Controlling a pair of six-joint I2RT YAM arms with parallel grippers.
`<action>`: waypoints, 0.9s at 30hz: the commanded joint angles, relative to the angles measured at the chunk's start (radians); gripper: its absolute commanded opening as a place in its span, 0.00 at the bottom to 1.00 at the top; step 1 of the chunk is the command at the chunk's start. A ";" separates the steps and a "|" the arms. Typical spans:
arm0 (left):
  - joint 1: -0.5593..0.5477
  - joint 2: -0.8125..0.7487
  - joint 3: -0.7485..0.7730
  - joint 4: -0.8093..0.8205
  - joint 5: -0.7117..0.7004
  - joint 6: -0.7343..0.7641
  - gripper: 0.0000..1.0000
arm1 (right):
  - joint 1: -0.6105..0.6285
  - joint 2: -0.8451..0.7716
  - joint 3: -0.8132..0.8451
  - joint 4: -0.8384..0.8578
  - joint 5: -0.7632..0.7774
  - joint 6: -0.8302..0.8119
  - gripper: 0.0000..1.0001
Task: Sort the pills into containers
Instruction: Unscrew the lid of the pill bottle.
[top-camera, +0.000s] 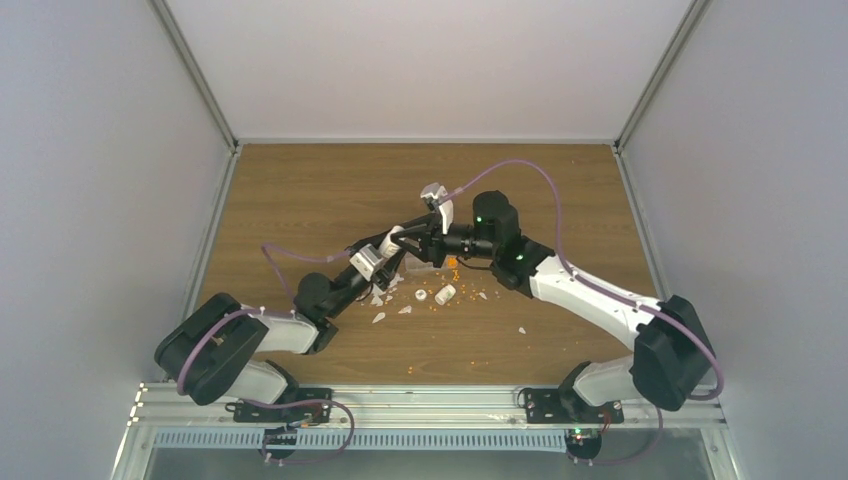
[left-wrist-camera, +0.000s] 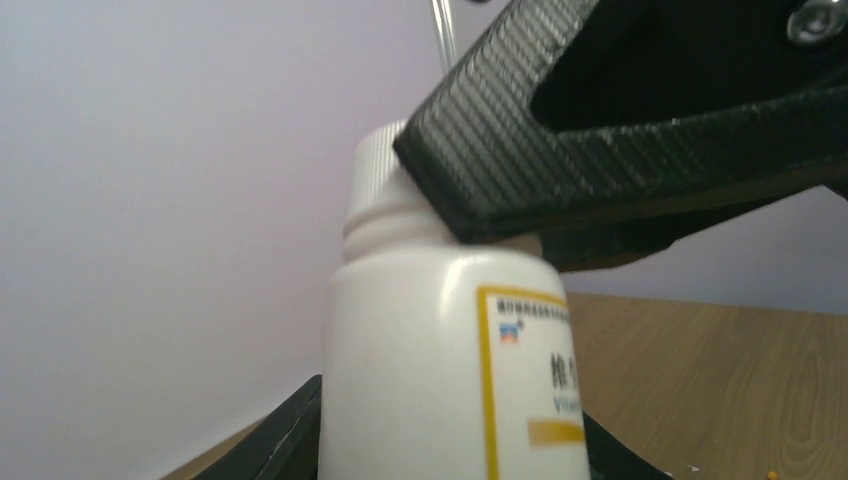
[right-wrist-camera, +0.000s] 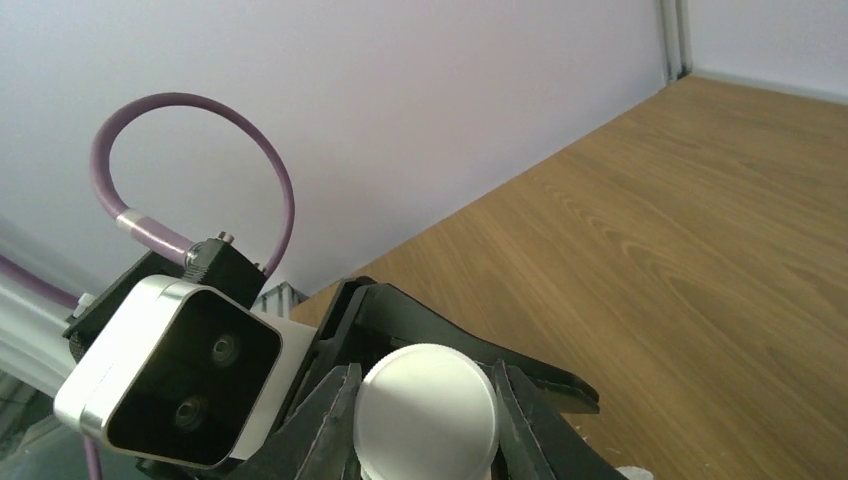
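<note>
Wooden table (top-camera: 300, 190) with scattered orange pills (top-camera: 451, 263), white flakes (top-camera: 379, 317), small vial (top-camera: 445, 293)

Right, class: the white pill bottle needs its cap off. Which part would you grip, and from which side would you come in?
I'd grip the ribbed cap across its round rim, coming end-on from its top. It stands proud of the bottle on a narrower neck, so the jaws can straddle it without touching the body.

Your view is filled by a white bottle (left-wrist-camera: 400, 370), its yellow-framed label (left-wrist-camera: 525, 390) facing you; a black ribbed finger (left-wrist-camera: 560, 150) touches its cap (left-wrist-camera: 375, 168), with the bench (left-wrist-camera: 720, 380) behind.
</note>
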 joint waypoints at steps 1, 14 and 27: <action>-0.004 0.002 0.013 0.029 -0.002 -0.026 0.99 | 0.008 -0.058 0.028 -0.060 0.047 -0.101 0.44; 0.005 -0.095 0.098 -0.163 0.017 -0.131 0.99 | 0.008 -0.176 0.000 -0.176 0.231 -0.246 0.43; 0.029 -0.114 0.159 -0.337 0.067 -0.195 0.99 | 0.007 -0.212 -0.026 -0.170 0.266 -0.265 0.43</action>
